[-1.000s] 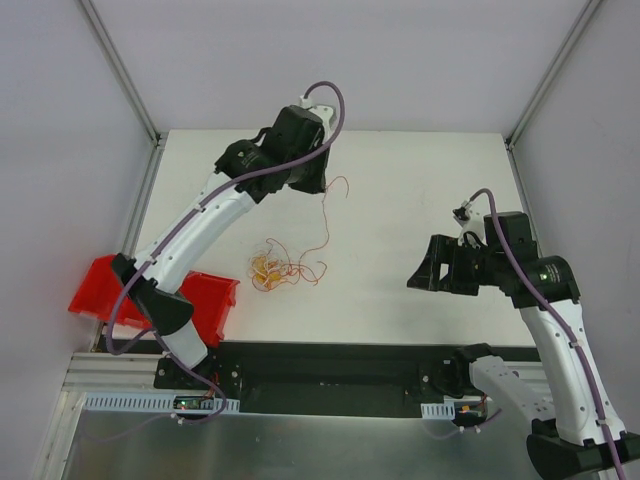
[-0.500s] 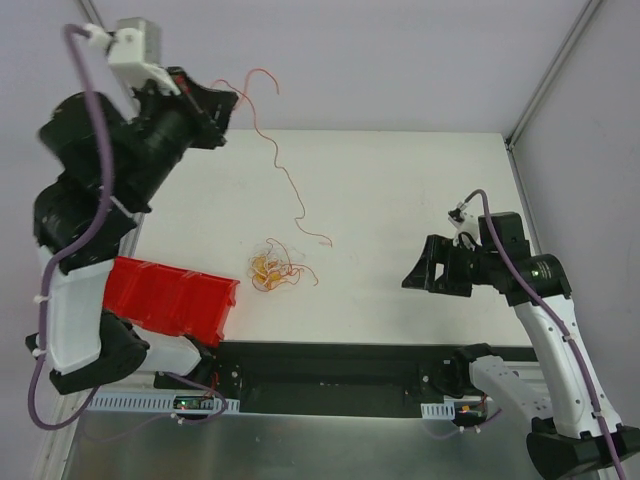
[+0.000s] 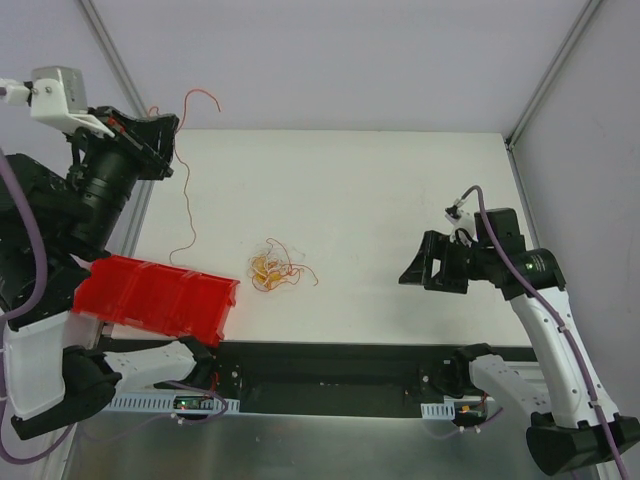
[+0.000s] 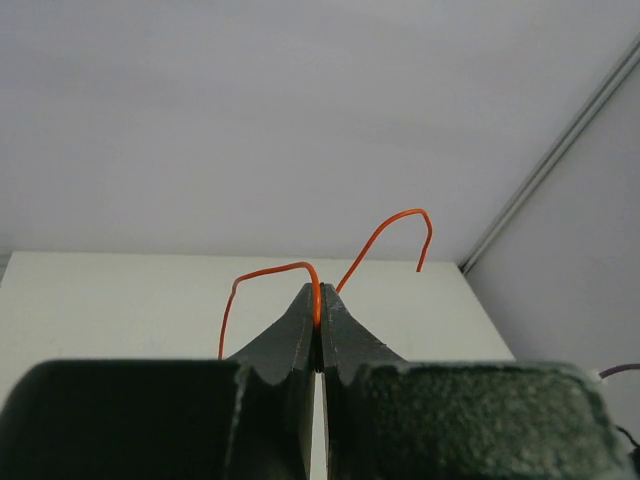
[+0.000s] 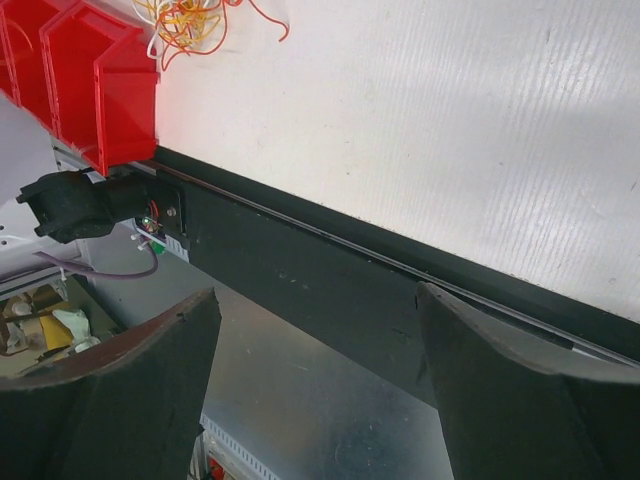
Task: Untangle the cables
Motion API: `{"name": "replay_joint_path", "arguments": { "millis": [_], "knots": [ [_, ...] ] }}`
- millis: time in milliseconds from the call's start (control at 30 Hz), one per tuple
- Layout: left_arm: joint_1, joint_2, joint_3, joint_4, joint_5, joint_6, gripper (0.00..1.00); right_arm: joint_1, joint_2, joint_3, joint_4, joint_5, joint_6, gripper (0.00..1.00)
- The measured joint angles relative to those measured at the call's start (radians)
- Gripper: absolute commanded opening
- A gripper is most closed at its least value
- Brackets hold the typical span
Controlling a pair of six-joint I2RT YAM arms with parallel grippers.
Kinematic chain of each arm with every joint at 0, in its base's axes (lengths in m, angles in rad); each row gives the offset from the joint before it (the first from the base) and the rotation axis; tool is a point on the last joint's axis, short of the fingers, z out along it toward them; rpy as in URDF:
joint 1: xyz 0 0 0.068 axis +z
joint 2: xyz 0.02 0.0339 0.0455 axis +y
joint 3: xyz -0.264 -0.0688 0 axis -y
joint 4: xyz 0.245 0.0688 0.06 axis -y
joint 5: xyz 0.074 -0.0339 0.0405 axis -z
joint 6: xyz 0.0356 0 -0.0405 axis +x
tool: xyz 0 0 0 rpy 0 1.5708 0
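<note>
The left pincer (image 3: 168,126) is raised at the upper left of the overhead frame, beyond the counter's (image 3: 400,190) left edge. Its jaws are pressed together on a single red-orange strand (image 3: 187,205). In the left wrist view the strand (image 4: 270,270) is nipped right at the meeting fingertips (image 4: 305,325). From the grip, its longer part runs top to bottom in the overhead frame, wavering slightly and ending in a small curl near the upper edge of the red bin (image 3: 150,295); whether it touches anything there cannot be told. The short free end arcs up and to the right, hooking over so that its tip points down. The rest of the cables lie as a small tangle (image 3: 275,268) of red, yellow and whitish loops on the counter, lower centre-left, just right of the bin and apart from the lifted strand. The right pincer (image 3: 420,270) hovers at the right of the frame with its jaws spread wide and nothing between them, well apart from the tangle.
</note>
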Motion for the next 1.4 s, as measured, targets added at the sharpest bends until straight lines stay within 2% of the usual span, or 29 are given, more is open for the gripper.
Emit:
{"name": "replay_joint_path", "arguments": {
  "millis": [267,567,800,933,1000,1100,1200,1300,1400],
  "knots": [
    [0.000,-0.163,-0.261,-0.057,-0.084,-0.037,0.00,0.000,0.026,-0.037,0.034,-0.024,0.029,0.81],
    [0.000,-0.305,-0.379,-0.178,-0.161,-0.158,0.00,0.000,0.064,-0.065,0.084,-0.045,0.066,0.80],
    [0.000,-0.287,-0.540,-0.382,-0.259,-0.357,0.00,0.000,0.089,-0.065,0.112,-0.052,0.077,0.80],
    [0.000,-0.181,-0.608,-0.559,-0.282,-0.566,0.00,0.001,0.092,-0.065,0.117,-0.054,0.078,0.80],
    [0.004,-0.123,-0.628,-0.591,-0.278,-0.656,0.00,0.001,0.093,-0.065,0.117,-0.055,0.078,0.80],
    [0.052,-0.093,-0.748,-0.598,-0.220,-0.803,0.00,0.001,0.093,-0.065,0.117,-0.054,0.076,0.80],
    [0.176,-0.135,-0.874,-0.629,-0.155,-0.897,0.00,0.001,0.093,-0.065,0.116,-0.054,0.074,0.80],
    [0.284,-0.184,-0.953,-0.654,-0.132,-0.919,0.00,0.001,0.092,-0.066,0.117,-0.054,0.072,0.80],
    [0.345,-0.216,-1.025,-0.671,-0.111,-0.919,0.00,0.001,0.089,-0.079,0.117,-0.053,0.071,0.80]
  ]
}}
